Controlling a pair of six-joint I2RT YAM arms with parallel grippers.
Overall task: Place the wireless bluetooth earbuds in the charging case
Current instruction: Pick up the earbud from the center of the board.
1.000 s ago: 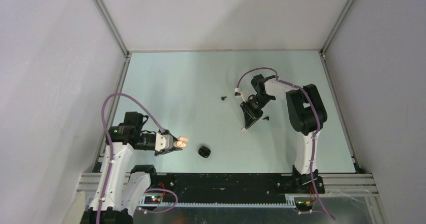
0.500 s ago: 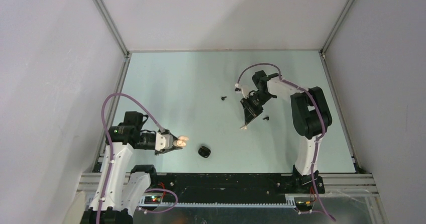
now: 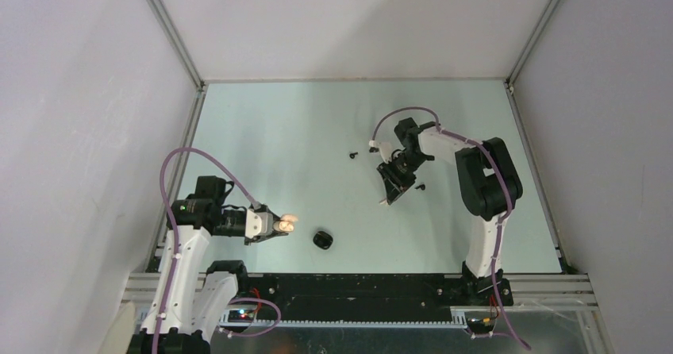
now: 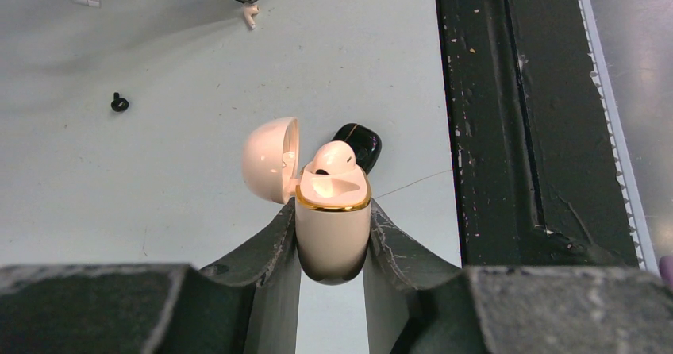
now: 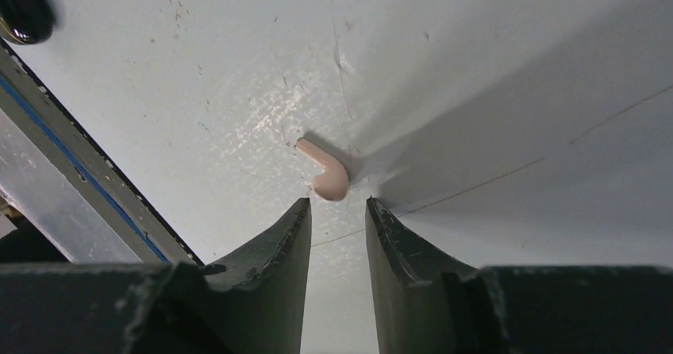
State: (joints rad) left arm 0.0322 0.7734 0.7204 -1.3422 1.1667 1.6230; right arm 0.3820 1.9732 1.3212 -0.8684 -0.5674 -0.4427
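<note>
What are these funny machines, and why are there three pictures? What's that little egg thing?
They are two robot arms with pinching fingers. One picture looks down from above; the other two come from a camera on each wrist. The left gripper squeezes an open cream case with one cream earbud sitting in it. The right gripper, slightly open and empty, is just short of another cream earbud lying on the table. A black case and two black earbuds lie there too.

Bright, even light casts soft shadows; the right fingers (image 5: 270, 290) blur close to the lens.
</note>
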